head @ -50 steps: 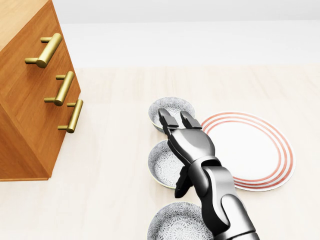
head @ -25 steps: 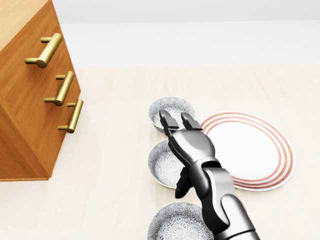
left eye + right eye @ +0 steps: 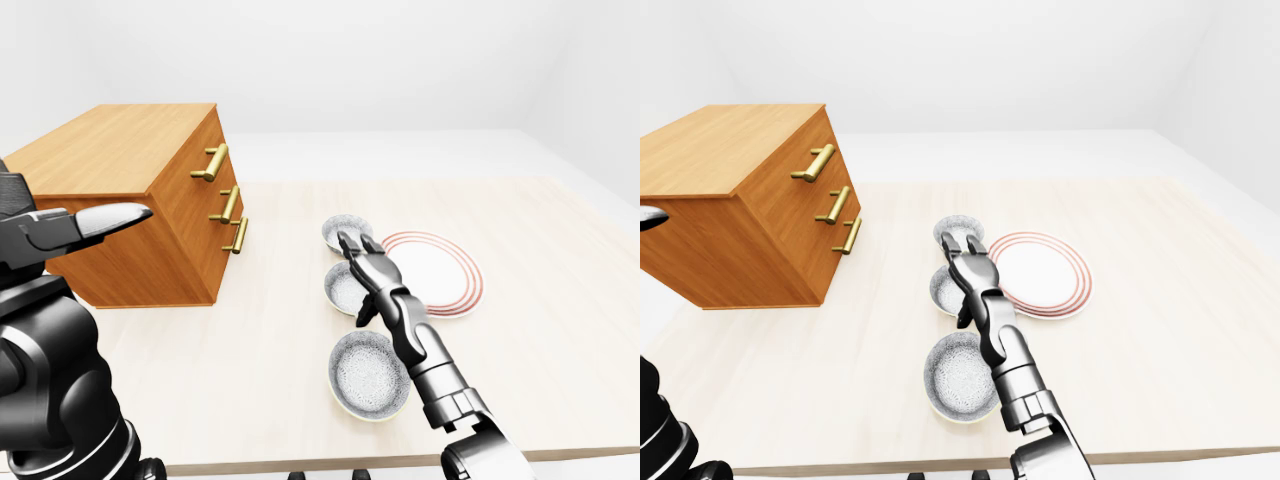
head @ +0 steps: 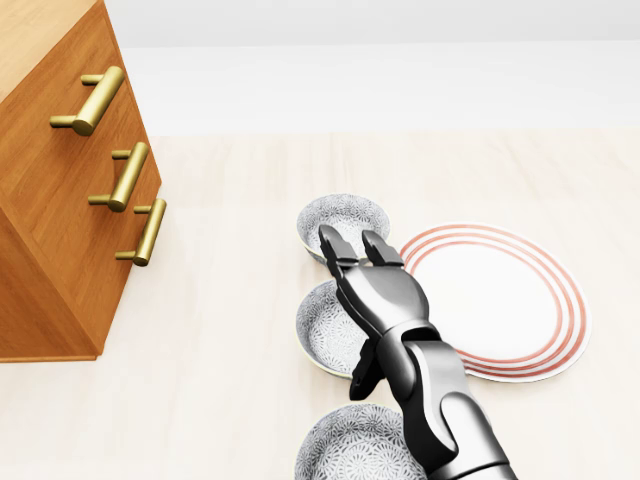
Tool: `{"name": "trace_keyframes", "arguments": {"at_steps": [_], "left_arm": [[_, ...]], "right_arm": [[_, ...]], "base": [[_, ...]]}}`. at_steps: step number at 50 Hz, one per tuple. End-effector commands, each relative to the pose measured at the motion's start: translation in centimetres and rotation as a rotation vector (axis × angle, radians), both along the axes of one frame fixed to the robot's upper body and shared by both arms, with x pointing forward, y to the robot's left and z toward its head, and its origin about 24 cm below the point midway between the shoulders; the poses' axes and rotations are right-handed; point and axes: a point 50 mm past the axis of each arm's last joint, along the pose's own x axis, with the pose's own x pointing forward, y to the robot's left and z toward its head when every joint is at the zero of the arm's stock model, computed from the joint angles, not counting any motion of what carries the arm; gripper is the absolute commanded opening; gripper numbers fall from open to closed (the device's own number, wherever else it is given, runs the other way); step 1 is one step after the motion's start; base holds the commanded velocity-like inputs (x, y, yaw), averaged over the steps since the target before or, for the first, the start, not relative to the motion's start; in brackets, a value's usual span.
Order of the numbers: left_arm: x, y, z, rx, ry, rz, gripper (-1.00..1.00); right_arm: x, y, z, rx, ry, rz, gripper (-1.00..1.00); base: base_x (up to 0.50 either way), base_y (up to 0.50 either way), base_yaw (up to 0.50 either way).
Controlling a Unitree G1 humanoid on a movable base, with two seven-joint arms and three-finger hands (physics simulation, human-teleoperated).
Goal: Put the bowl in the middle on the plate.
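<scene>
Right now my right hand (image 4: 385, 295) hangs over the middle bowl (image 4: 320, 330) with its fingers unclenched, two of them reaching toward the far bowl (image 4: 345, 213) and the thumb pointing down at the middle bowl's right rim. I cannot tell whether it touches. The bowl sits on the table (image 4: 230, 300), between the far bowl and the near bowl (image 4: 345, 450), just left of the red-ringed plate (image 4: 500, 290) in the head view. A wooden dresser (image 4: 60, 220) stands well to the left. My left hand (image 3: 70, 228) shows in the left-eye view; I cannot tell its grip.
</scene>
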Motion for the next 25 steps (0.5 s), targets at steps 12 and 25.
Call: {"name": "trace_keyframes", "arguments": {"at_steps": [12, 25], "left_arm": [[0.01, -0.02, 0.0, -0.001, 0.0, -0.001, 1.0], [-0.04, -0.03, 0.02, -0.002, -0.002, -0.001, 1.0]], "right_arm": [[-0.07, 0.1, -0.52, 0.0, 0.006, 0.001, 1.0], [0.03, 0.14, -1.17, 0.0, 0.008, -0.002, 1.0]], "base": [[0.0, 0.0, 0.0], [0.0, 0.0, 0.0]]}}
